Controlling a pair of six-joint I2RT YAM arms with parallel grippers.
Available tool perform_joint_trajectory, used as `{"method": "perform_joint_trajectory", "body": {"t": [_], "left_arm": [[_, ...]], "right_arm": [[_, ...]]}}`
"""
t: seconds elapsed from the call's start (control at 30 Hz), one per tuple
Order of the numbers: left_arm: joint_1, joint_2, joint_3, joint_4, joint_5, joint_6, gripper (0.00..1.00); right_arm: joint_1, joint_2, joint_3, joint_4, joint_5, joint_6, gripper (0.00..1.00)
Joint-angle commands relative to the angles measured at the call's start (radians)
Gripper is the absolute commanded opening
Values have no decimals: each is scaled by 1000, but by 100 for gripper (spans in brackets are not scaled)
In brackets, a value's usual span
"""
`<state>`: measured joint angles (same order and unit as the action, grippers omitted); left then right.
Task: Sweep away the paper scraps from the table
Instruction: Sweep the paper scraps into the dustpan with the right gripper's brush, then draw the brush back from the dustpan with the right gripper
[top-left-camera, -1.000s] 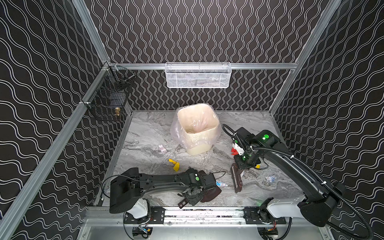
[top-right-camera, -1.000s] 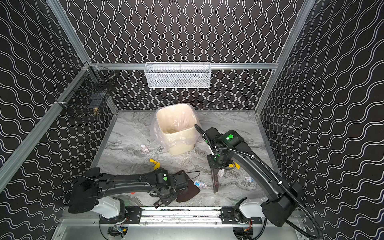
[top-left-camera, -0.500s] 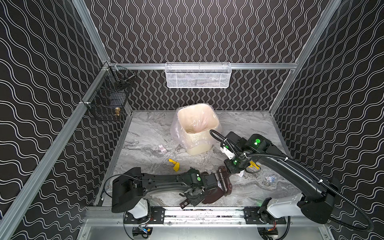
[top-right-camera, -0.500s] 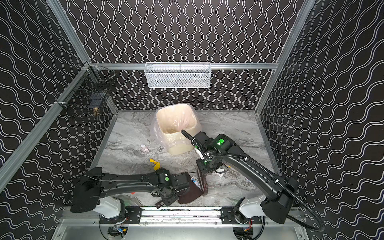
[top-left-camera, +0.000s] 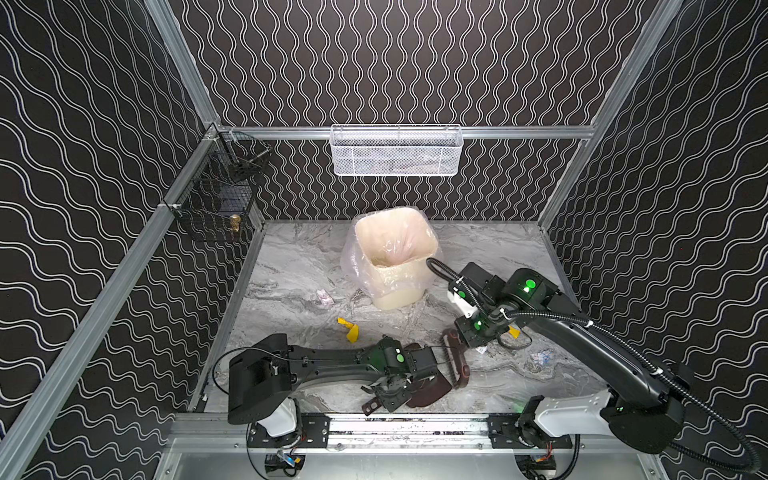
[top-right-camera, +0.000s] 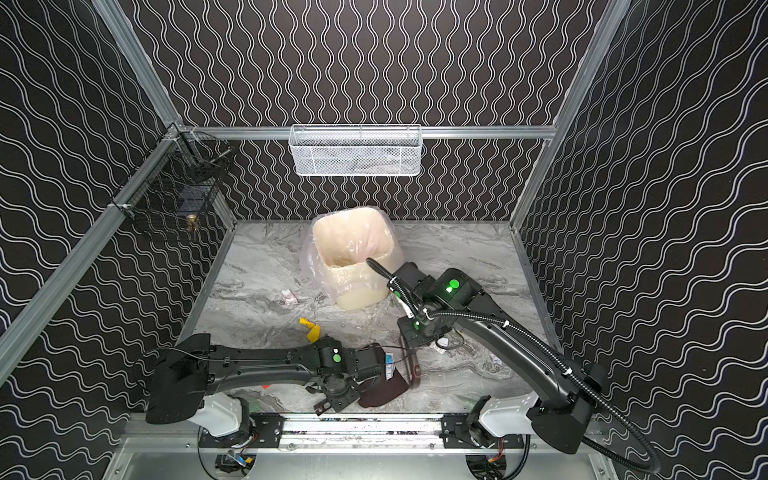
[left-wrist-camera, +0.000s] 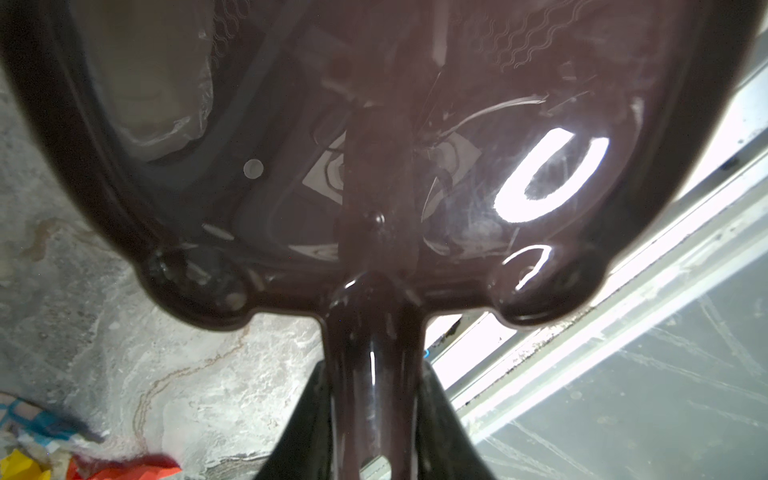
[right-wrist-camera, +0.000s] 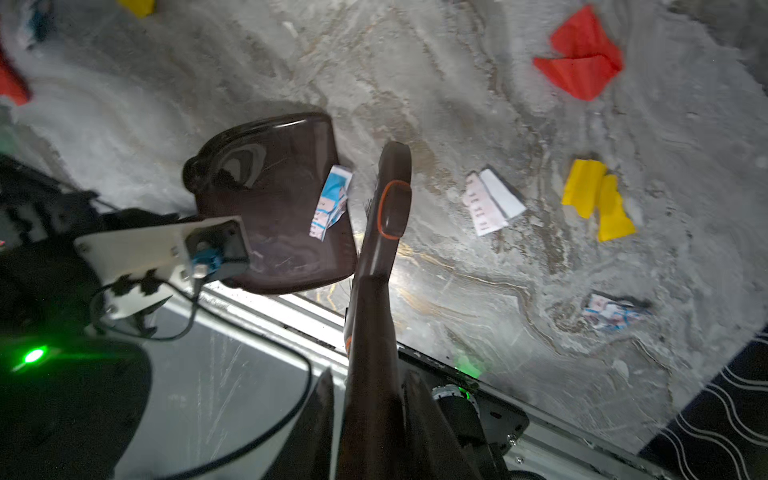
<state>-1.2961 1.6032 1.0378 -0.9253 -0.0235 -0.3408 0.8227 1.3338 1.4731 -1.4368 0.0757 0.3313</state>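
at the far left a black wire basket hung on the side wall above the table. on the marble, the paper scraps lay scattered: a white printed scrap sat to the left of the bin, and a yellow scrap lay nearer the front, just behind the left arm. the left gripper was clamped narrow on the handle of a dark brown dustpan, which sat near the front rail. a blue-and-white scrap lay across the pan's open edge. just beside that scrap stood the brown brush, bristles toward the pan. further back, the cream bin with its clear liner stood on the table, below a white mesh basket on the rear wall. the right gripper was closed tight on the brush handle. to the right of the brush, more bits lay loose on the table: a folded white scrap, a second yellow scrap, a red scrap and a crumpled printed scrap.
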Motion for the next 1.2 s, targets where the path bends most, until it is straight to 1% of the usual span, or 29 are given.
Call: {"method": "perform_joint_trajectory", "body": {"t": [0.0, 0.07, 0.2, 0.3, 0.43, 0.67, 0.87, 0.97, 1.03, 1.1, 1.17], "left_arm": [[1, 10, 8, 5, -15, 28, 0], [0, 19, 12, 11, -15, 39, 0], [0, 33, 17, 22, -12, 63, 0], [0, 40, 19, 28, -8, 78, 0], [3, 52, 21, 32, -4, 101, 0], [12, 60, 20, 41, 10, 115, 0], [15, 73, 25, 53, 14, 124, 0], [19, 77, 25, 64, 14, 121, 0], [21, 75, 22, 71, 13, 119, 0], [21, 68, 15, 81, 11, 111, 0], [21, 55, 4, 94, 7, 99, 0]], "right_arm": [[-47, 7, 27, -29, 98, 22, 0], [-73, 18, 43, -5, 131, 15, 0], [-89, 38, 45, 78, 155, -9, 0], [-89, 58, 53, 125, 147, -30, 0], [-87, 71, 29, 149, 91, -56, 0], [-23, 35, -45, 150, -19, -39, 0], [5, 4, 4, 188, -149, 20, 0], [7, -8, 20, 200, -191, 47, 0], [7, -17, 17, 201, -189, 57, 0], [2, -27, 11, 177, -142, 56, 0], [-30, -35, 9, 131, -82, 49, 0]]}}
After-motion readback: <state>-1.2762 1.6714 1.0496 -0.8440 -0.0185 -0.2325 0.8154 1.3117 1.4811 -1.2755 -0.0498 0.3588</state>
